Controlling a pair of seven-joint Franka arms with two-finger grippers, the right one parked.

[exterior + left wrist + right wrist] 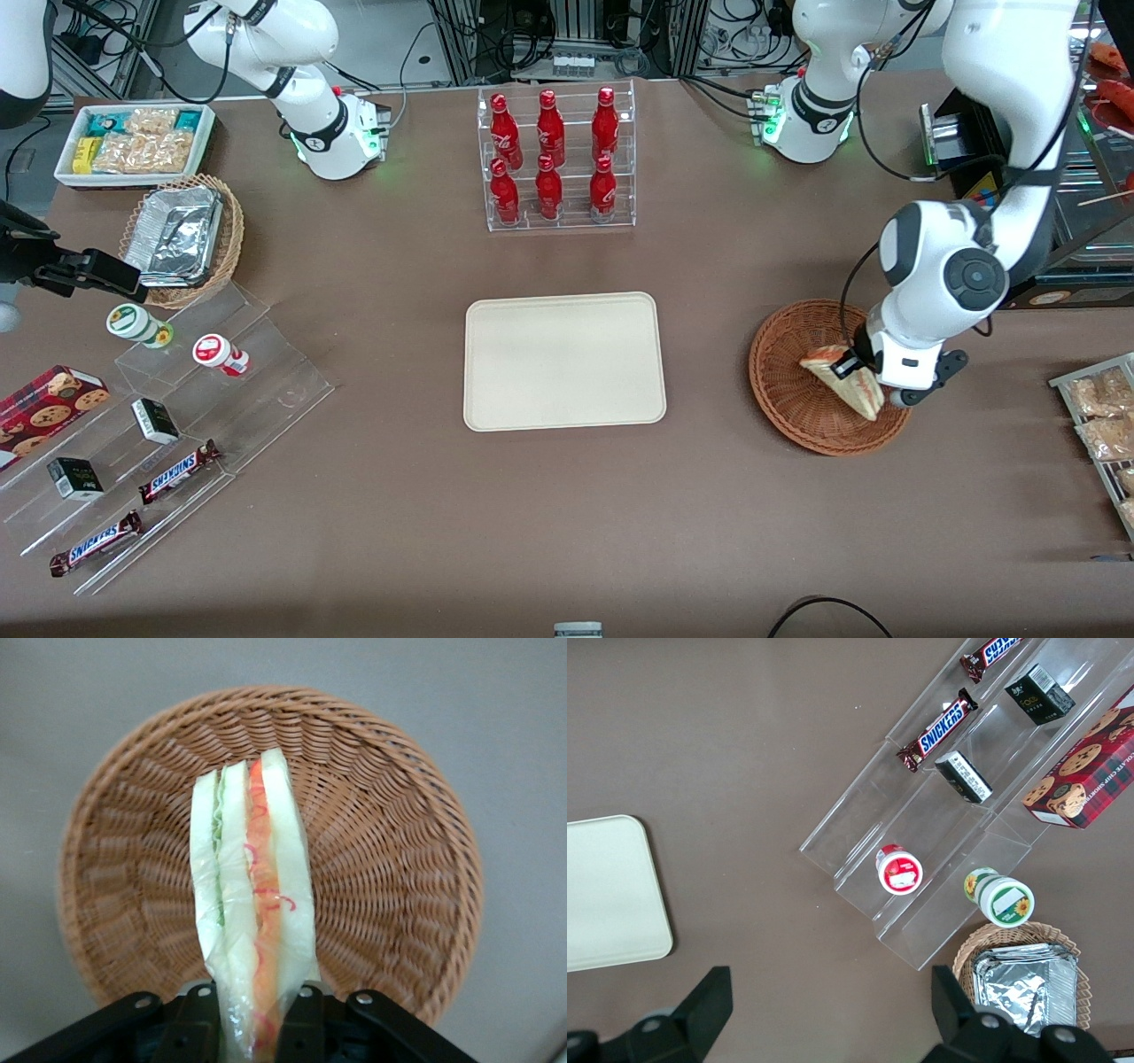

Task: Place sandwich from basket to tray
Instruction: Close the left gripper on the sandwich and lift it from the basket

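The sandwich [842, 377] is a clear-wrapped wedge of pale bread with red and green filling. It is over the round reddish-brown wicker basket [788, 390], toward the working arm's end of the table. My left gripper [873, 377] is shut on the sandwich's end. In the left wrist view the sandwich [252, 895] sticks out from between the black fingers [199, 1028], edge-on above the basket's bottom [381, 868]. The cream-beige tray [564, 360] lies bare at the table's middle; its corner shows in the right wrist view [607, 890].
A clear rack of red bottles [555, 159] stands farther from the front camera than the tray. Snack packets [1103, 416] lie at the working arm's table edge. A clear stepped stand [168, 425] with snacks, a tan basket of foil trays [182, 235] and a white bin [133, 142] are at the parked arm's end.
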